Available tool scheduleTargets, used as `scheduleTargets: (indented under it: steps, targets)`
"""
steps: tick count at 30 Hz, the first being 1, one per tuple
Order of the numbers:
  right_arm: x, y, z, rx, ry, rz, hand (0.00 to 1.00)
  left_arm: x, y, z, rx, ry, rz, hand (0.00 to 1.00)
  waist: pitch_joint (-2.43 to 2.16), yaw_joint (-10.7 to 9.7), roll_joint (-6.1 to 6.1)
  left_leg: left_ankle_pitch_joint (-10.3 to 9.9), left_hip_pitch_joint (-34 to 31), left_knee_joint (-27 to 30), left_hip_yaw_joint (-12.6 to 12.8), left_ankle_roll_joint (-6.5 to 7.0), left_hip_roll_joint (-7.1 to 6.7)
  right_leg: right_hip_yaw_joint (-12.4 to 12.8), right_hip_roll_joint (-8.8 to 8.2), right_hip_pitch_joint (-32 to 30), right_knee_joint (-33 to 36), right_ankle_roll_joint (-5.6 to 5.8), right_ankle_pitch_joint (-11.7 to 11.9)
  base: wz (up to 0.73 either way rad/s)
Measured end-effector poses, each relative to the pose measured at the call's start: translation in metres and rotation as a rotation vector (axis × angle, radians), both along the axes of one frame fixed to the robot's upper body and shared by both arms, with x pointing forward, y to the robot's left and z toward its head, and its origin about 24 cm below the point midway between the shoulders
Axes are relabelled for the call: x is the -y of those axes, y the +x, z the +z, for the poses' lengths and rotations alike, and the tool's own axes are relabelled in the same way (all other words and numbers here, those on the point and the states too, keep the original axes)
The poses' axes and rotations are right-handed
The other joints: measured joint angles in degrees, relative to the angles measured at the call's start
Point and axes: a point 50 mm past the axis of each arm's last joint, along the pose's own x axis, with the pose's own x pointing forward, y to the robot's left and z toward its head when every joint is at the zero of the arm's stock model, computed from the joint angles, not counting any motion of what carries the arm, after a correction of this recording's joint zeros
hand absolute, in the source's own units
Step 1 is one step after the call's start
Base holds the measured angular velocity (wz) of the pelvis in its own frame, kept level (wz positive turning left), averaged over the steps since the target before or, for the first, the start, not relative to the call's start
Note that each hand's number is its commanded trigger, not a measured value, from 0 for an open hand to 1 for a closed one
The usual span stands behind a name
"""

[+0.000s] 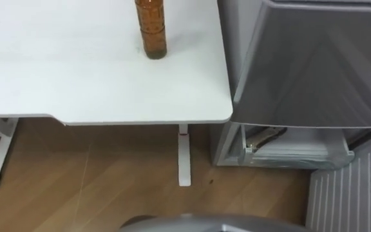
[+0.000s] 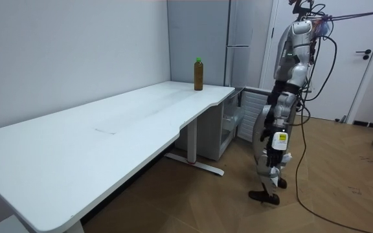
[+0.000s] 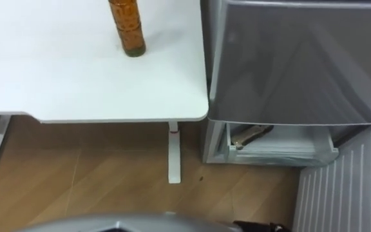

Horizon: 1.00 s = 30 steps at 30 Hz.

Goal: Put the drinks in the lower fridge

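Left eye view first: the bottle (image 1: 152, 29) of brown drink stands upright on the white table (image 1: 76, 84), at about 12 o'clock from where I'm looking, its top cut off by the edge of the view. The room view gives it a green cap and puts it alone near the far end of the tabletop, well apart from the robot. At 3 o'clock from the bottle, just beside the table's rounded corner, is the grey fridge (image 1: 314, 64), its upper front closed. Below that, at about 4 o'clock in my view, the lower fridge compartment (image 1: 288, 151) stands open, with a pale shelf showing and a dark slanted shape on it that I cannot make out. Its door (image 1: 356, 193) is swung out toward me at 5 o'clock, ribbed inner face turned to the camera. A white table leg (image 1: 184, 154) comes down to the wooden floor (image 1: 95, 187) at 6 o'clock. In the room view the robot stands upright on the floor in front of the open fridge, off the table's corner, and its left hand (image 2: 266, 134) hangs by its hip; whether that hand is open or closed I cannot tell.
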Motion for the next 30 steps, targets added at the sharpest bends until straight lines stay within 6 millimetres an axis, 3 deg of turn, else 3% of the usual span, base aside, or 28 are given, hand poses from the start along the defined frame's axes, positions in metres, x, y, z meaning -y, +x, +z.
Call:
scheduleTargets:
  steps: [2, 5, 9, 14, 21, 24, 25, 30]
  targets:
    - [0.002, -0.008, 0.001, -0.009, -0.009, 0.001, 0.0, -0.016, 0.009, 0.008, 0.074, 0.102, 0.182, 0.0, 0.07, 0.42, 0.11, 0.24, 0.98, -0.58, -0.68, 0.01, -0.38, -0.42, -0.14, 0.94, -0.01, 0.01, 0.0, 0.11]
    - [0.005, -0.015, 0.002, -0.006, -0.021, -0.009, 0.0, -0.038, 0.033, 0.026, 0.193, 0.239, 0.299, 0.0, 0.03, 2.16, 0.25, 0.64, 1.11, -1.18, -0.72, 0.14, -0.67, -0.11, -0.29, 0.77, -0.47, 0.01, -0.01, -0.04]
    - [0.008, -0.012, 0.003, 0.015, -0.044, 0.01, 0.0, -0.053, 0.052, 0.044, 0.267, 0.4, 0.338, 0.0, -0.02, 2.55, 0.84, 0.7, 0.88, -1.24, -1.08, 0.22, -0.74, -0.32, -0.35, 0.71, -0.61, 0.01, 0.0, 0.0]
    - [0.01, -0.008, 0.004, 0.039, -0.075, 0.084, 0.0, -0.067, 0.088, 0.082, 0.427, 0.606, 0.312, 0.0, -0.46, 2.57, 1.35, 0.75, 0.62, -1.22, -1.57, 0.15, -0.88, -0.82, -0.22, 0.68, -0.63, 0.01, 0.0, 0.05]
    - [0.005, 0.005, 0.005, 0.131, -0.089, 0.101, 0.0, -0.059, 0.138, 0.138, 0.689, 0.836, 0.133, 0.0, -0.58, 1.77, 1.56, 0.76, 1.05, -1.4, -2.91, 0.17, -1.26, -0.74, -0.17, 1.17, -0.78, 0.01, 0.0, -0.01]
    - [0.003, 0.003, 0.005, 0.142, -0.091, 0.101, 0.0, -0.058, 0.147, 0.153, 0.757, 0.893, 0.096, 0.0, -0.56, 0.93, 1.45, 0.75, 1.63, -1.48, -3.41, 0.17, -1.35, -0.8, -0.17, 1.69, -0.69, 0.01, 0.0, 0.03]
    - [0.003, 0.002, 0.005, 0.145, -0.093, 0.102, 0.0, -0.057, 0.152, 0.159, 0.792, 0.915, 0.082, 0.0, -0.36, 0.67, 1.32, 0.74, 1.5, -1.48, -4.0, 0.18, -1.52, -0.81, -0.19, 1.56, -0.75, 0.01, 0.0, 0.0]
    - [0.004, -0.003, 0.005, 0.132, -0.086, 0.1, 0.0, -0.053, 0.167, 0.186, 0.942, 0.945, 0.036, 0.0, -0.46, -0.31, 1.57, 0.72, 0.45, -1.2, -5.38, 0.3, -1.82, -0.82, -0.13, 0.66, -0.72, 0.01, 0.0, -0.02]
